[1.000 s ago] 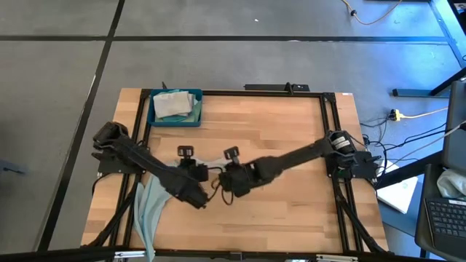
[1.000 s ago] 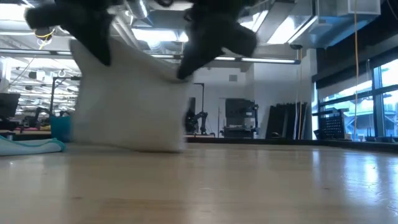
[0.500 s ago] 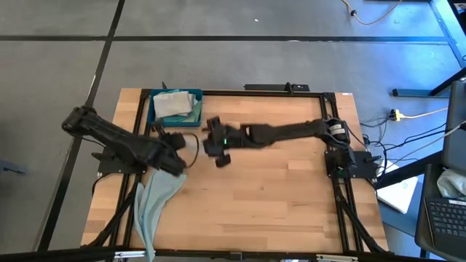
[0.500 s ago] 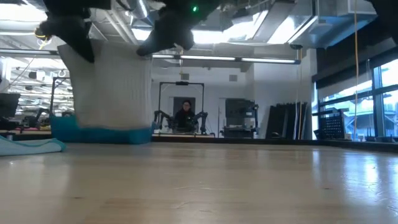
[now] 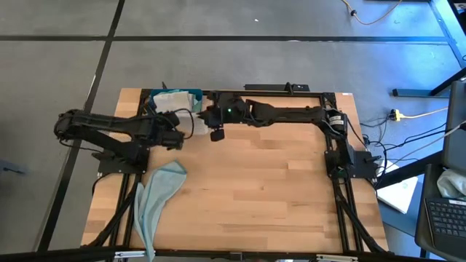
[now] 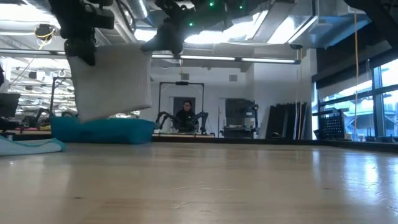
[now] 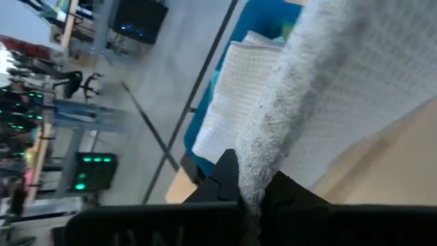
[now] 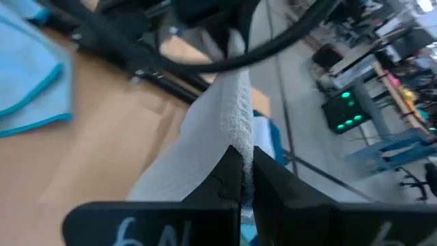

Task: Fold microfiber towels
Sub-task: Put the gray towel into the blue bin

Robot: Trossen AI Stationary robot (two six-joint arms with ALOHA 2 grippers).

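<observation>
Grey folded towel (image 6: 112, 81) is hanging between the left gripper (image 5: 177, 132) and right gripper (image 5: 204, 118), each pinching a top corner, apparently for stacking in the blue tray (image 6: 102, 130).

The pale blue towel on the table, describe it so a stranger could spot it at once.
Start at the wooden table and go to its near left corner. The pale blue towel lies there spread and loose, trailing off the front edge, unlike the folded ones in the blue tray.
</observation>
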